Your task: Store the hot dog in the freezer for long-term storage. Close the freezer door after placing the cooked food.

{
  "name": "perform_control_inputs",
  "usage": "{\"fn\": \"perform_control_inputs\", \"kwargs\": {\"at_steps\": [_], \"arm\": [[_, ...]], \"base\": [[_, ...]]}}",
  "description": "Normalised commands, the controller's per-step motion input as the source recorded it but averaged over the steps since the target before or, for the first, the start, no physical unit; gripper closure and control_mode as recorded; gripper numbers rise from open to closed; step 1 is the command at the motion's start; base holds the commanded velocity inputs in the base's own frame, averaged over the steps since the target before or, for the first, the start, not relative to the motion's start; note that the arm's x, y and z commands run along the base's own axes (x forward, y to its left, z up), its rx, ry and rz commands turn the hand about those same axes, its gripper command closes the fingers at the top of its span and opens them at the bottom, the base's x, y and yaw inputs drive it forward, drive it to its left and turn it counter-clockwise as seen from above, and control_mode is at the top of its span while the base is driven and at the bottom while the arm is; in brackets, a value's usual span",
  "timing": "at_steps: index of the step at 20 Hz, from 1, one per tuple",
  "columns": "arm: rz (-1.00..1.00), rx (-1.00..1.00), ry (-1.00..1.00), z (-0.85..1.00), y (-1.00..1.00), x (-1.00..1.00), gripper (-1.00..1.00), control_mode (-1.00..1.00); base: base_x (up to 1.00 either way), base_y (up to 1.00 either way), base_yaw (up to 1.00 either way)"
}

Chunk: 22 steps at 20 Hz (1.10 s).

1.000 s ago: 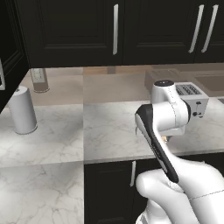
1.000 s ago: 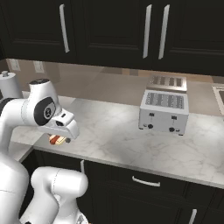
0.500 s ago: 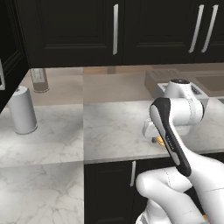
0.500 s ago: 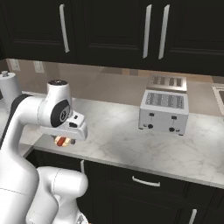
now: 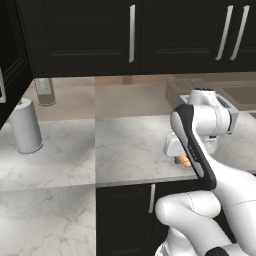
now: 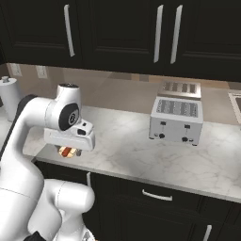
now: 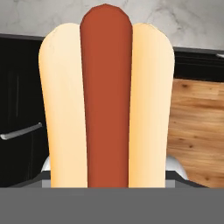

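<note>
gripper looks clamped on the hot dog just off the tabletop edge, so i'd lift gently and keep it level before swinging toward the freezer.

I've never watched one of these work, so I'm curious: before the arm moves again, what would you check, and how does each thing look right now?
1. Hot dog close under the gripper: ok, it looms large in the hand view.
2. Hot dog clamped by the fingers: cannot tell, the fingertips are hidden.
3. Hot dog near the counter front edge: ok, cabinets and wood floor show beyond it.
4. Toaster clear of the arm: ok, well to the side.
5. Paper towel roll clear: ok, far off.
</note>
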Motion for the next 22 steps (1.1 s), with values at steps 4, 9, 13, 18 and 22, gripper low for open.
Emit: {"fn": "perform_control_inputs", "kwargs": {"at_steps": [4,9,13,18,22], "arm": [[0.00,0.00,0.01,-0.01,0.00,-0.10,1.00,-1.00],[0.00,-0.04,0.01,-0.09,0.00,-0.12,1.00,-1.00],[-0.03,-0.12,0.02,-0.08,0.05,-0.09,1.00,-1.00],[-0.06,-0.03,0.07,0.00,0.04,-0.07,1.00,-1.00],[-0.05,0.00,0.08,0.00,0.00,-0.01,1.00,-1.00]], "base": [[0.00,0.00,0.00],[0.00,0.00,0.00],[0.00,0.00,0.00],[0.00,0.00,0.00],[0.00,0.00,0.00]]}}
